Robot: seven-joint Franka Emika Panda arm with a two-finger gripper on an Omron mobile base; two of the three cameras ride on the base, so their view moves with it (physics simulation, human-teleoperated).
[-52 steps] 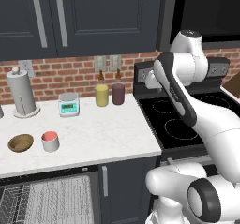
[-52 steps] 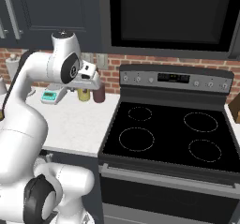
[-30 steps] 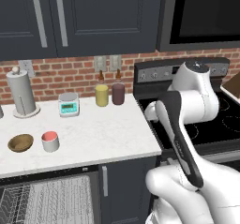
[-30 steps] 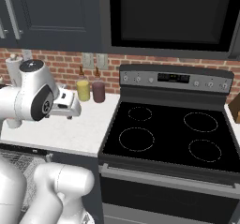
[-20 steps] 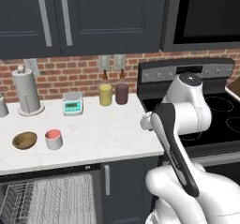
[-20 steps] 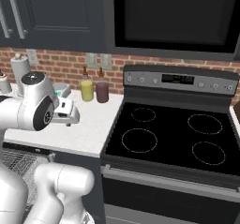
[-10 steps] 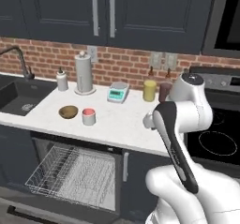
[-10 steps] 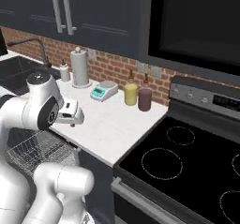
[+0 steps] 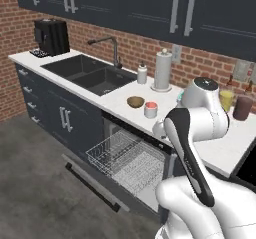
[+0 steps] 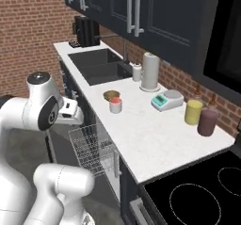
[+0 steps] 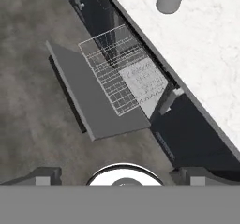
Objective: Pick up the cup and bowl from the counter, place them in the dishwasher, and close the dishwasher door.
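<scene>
Coffee machine (image 9: 52, 36) at the far left of the counter (image 9: 125, 103), then a double sink (image 9: 90, 74) with faucet (image 9: 109, 46). Bowl (image 9: 135, 102) and cup (image 9: 150, 109) sit just beside each other near the counter's front edge, paper towel roll (image 9: 162, 70) behind them. Below, dishwasher door (image 11: 89, 94) lies dropped open, wire rack (image 9: 124, 158) pulled out over it. Gripper (image 11: 120, 174) hangs off the counter above the floor, jaws spread wide, holding nothing. Yellow jar (image 10: 193, 112) and maroon jar (image 10: 207, 120) stand far right.
</scene>
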